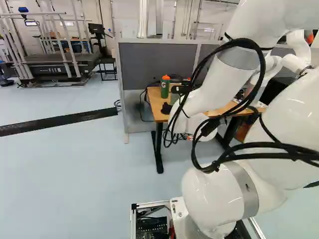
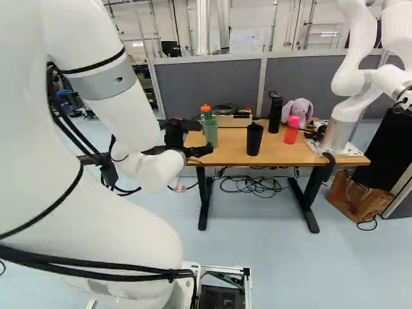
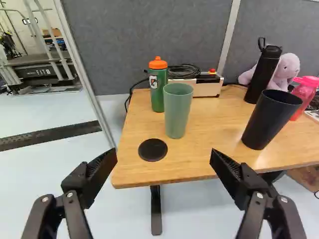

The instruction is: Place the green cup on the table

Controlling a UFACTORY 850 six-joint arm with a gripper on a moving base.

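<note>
claw (image 2: 205, 137) is wide open on my feed, its two fingers well apart and nothing gripped between them. straight ahead of it i've got the green cup (image 3: 177, 110), upright on the desk (image 3: 209, 162), mouth up, near the end of the top that shows at the left of the right base view. a flat black disc (image 3: 153, 150) lies on the wood just beside the cup, nearer to the claw. behind the cup, and partly hidden by it, stands a green bottle (image 3: 156, 92) with an orange lid; from here i can't tell if they touch. next to that is a pale box (image 3: 202, 88) with coiled cable (image 3: 183, 71) on it. the black cup (image 2: 254, 140) stands upright nearer the middle of the desk. past it i see a black bottle (image 2: 275, 112), a pink bottle (image 2: 291, 131) and a plush toy (image 2: 298, 109) close together, then another robot (image 2: 347, 103) at the far right of the right base view. a grey partition (image 2: 206, 84) runs behind it all.
</note>
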